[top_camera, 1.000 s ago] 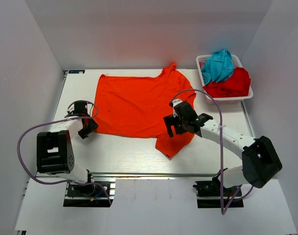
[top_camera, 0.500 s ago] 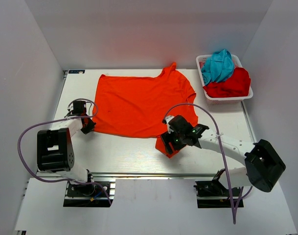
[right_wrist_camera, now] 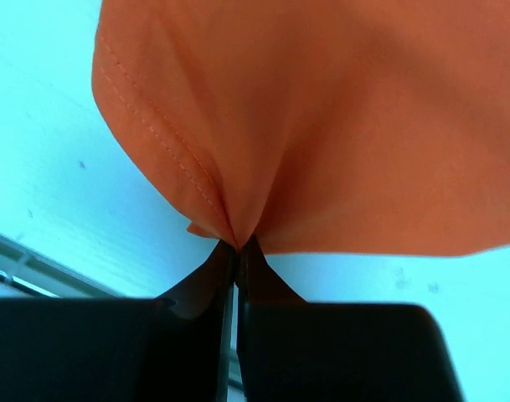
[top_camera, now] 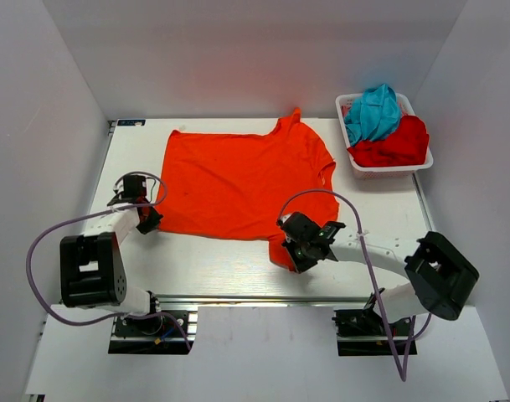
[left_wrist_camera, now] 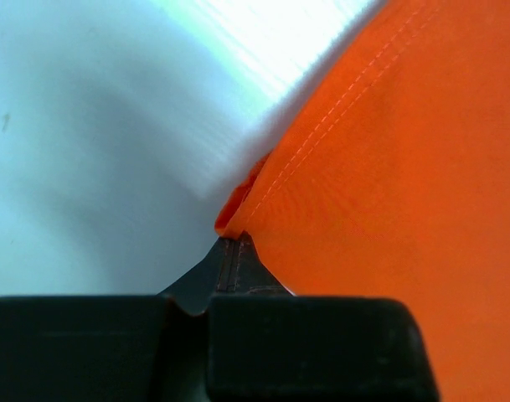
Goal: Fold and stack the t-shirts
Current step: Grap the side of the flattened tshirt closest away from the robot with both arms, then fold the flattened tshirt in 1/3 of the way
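Note:
A bright orange-red t-shirt (top_camera: 238,180) lies spread flat across the middle of the table. My left gripper (top_camera: 149,219) is shut on its near left hem corner (left_wrist_camera: 231,219), the fabric pinched at the fingertips. My right gripper (top_camera: 295,254) is shut on the near sleeve (top_camera: 284,249), whose hem (right_wrist_camera: 229,230) puckers into the closed tips. A teal-blue t-shirt (top_camera: 373,113) and a deeper red t-shirt (top_camera: 395,144) sit bunched in the basket at the back right.
The small white plastic basket (top_camera: 422,162) stands at the table's back right corner. White walls close in the left, back and right sides. The table's near edge rail (top_camera: 263,299) runs just in front of the right gripper.
Both grippers have shut on the orange-red shirt. The right arm came down toward the near edge onto the sleeve; the left gripper closed at the hem corner.

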### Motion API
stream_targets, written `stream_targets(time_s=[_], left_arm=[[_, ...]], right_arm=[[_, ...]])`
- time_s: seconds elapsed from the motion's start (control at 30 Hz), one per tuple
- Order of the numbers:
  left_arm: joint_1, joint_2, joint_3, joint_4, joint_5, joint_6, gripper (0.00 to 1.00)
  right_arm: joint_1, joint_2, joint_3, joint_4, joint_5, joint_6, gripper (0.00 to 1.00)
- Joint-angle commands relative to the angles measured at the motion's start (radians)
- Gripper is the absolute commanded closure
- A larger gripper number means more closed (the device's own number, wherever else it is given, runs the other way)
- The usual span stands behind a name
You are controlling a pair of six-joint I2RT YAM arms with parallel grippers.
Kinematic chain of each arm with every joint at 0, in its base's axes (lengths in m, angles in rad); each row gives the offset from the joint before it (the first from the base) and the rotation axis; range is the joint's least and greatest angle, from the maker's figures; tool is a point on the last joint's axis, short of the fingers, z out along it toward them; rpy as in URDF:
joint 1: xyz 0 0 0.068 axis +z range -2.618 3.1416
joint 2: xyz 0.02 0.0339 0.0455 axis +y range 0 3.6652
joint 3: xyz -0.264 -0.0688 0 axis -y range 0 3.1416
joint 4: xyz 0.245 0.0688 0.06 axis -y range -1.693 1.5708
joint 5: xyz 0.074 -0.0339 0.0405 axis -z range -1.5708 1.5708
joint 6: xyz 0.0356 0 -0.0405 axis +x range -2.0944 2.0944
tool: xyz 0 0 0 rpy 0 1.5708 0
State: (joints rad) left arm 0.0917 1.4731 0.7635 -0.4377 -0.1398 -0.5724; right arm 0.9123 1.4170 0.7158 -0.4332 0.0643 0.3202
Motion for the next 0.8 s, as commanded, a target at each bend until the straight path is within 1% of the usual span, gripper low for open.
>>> stream_targets(time_s=[0.0, 0.17, 0.27, 0.37, 0.43, 0.53, 0.6, 0.67, 0.77], left_arm=[[0.003, -0.115, -0.02, -0.045, -0.02, -0.001, 1.0], [0.003, -0.233, -0.07, -0.036, 0.0, -0.027, 1.0], [0.003, -0.255, -0.07, -0.036, 0.04, -0.027, 1.0], [0.003, -0.255, -0.058, -0.018, 0.06, -0.027, 1.0], [0.003, -0.231, -0.043, -0.006, 0.094, -0.027, 1.0], [0.003, -0.182, 0.009, -0.006, 0.094, -0.027, 1.0], [0.003, -0.156, 0.048, 0.005, 0.094, -0.027, 1.0], [0.003, -0.117, 0.089, 0.025, 0.115, -0.027, 1.0], [0.003, -0.051, 0.155, 0.011, 0.115, -0.036, 1.0]], right_arm=[[0.016, -0.079, 0.023, -0.134, 0.038, 0.065, 1.0], [0.01, -0.164, 0.06, -0.2, 0.038, 0.059, 1.0], [0.01, -0.17, 0.088, -0.177, 0.034, 0.037, 1.0], [0.004, -0.15, 0.12, -0.167, 0.063, 0.028, 1.0], [-0.01, -0.141, 0.126, -0.15, 0.075, 0.028, 1.0], [-0.035, -0.101, 0.174, -0.13, 0.081, -0.003, 1.0], [-0.052, -0.069, 0.198, -0.122, 0.141, -0.012, 1.0], [-0.096, -0.035, 0.232, -0.093, 0.166, -0.027, 1.0], [-0.171, 0.012, 0.287, -0.096, 0.128, -0.065, 1.0]])
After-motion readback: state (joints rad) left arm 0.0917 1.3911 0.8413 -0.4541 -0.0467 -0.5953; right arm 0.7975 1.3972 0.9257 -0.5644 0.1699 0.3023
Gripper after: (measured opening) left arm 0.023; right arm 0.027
